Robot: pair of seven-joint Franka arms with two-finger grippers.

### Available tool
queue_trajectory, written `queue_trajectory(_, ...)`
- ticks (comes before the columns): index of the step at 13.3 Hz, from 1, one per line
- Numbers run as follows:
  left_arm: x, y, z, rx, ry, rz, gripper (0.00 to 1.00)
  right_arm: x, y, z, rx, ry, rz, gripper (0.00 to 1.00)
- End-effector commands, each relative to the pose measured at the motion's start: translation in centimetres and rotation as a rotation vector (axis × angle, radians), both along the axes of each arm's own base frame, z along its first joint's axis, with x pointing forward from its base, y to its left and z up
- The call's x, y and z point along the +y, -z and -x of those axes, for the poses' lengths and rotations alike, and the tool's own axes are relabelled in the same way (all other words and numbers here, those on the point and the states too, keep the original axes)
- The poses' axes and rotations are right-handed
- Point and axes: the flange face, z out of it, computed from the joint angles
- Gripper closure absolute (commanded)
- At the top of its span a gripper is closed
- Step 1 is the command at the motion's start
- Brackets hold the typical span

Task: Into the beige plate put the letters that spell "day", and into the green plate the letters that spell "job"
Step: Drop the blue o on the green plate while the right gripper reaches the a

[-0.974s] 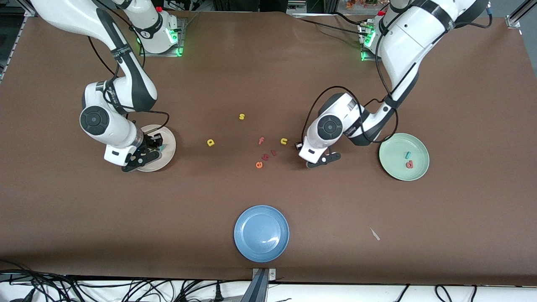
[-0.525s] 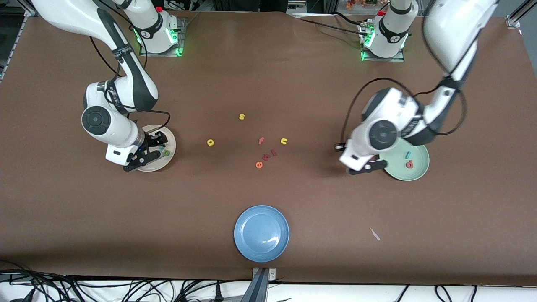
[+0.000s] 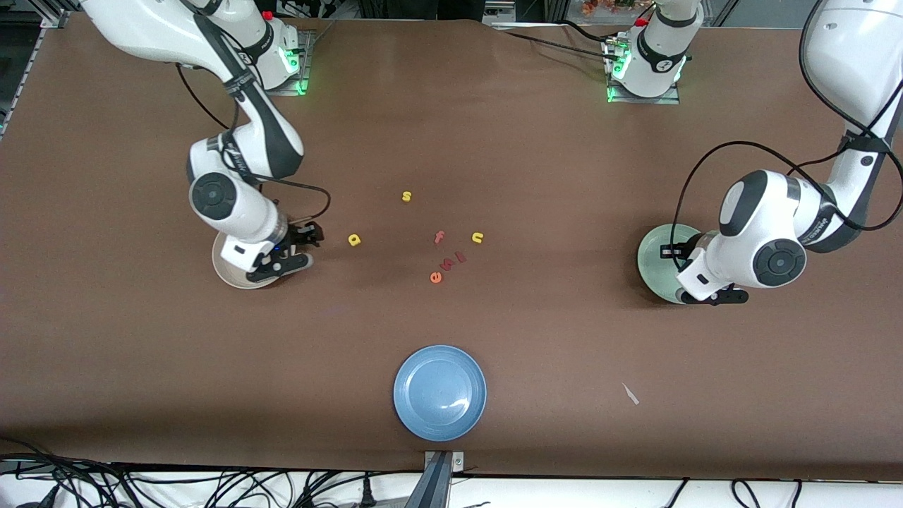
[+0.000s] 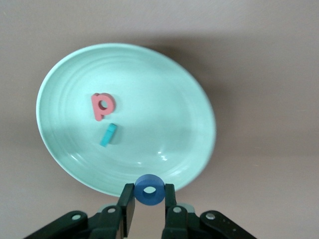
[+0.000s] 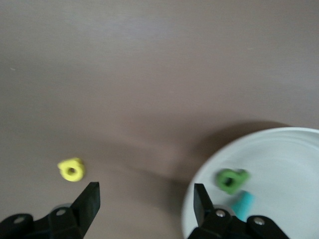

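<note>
Blue o (image 4: 149, 189): small foam ring, matte, clamped between the fingers of the left pincer (image 4: 149, 209), over the rim of the green plate (image 4: 189, 99). Judgement: carry it further over the plate's middle and lower before parting the fingers, since a light ring dropped at the rim could roll off onto the counter (image 3: 564, 339).

Salmon-red b (image 4: 102, 106) and teal j (image 4: 108, 135): lying flat in the green plate, close together, apart from the rim.

Green plate: glossy, pale mint, shallow, faint concentric ridges; near the left arm's end of the counter.

Green d (image 5: 231, 180) and teal y (image 5: 242, 204): soft foam, resting in the beige plate (image 3: 229, 271), near the right arm's end.

Yellow a (image 5: 72, 170): rounded, chunky, on bare counter beside the beige plate.

Right pincer (image 5: 144, 209): fingers apart, holding nothing, over the beige plate's edge nearest the a.

Counter: brown, matte
</note>
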Motion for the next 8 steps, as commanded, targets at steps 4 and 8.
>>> queue_trajectory(4,0.0,-2.2,-1.1,-0.048,0.091,0.006,0.01,5.9,3.2,3.2,-0.009,0.112,-0.007,0.14)
queue_trajectory(8,0.1,-12.2,-4.4,-0.071,0.101,-0.005,0.01,6.0,5.8,5.4,-0.029,0.111,-0.025,0.14)
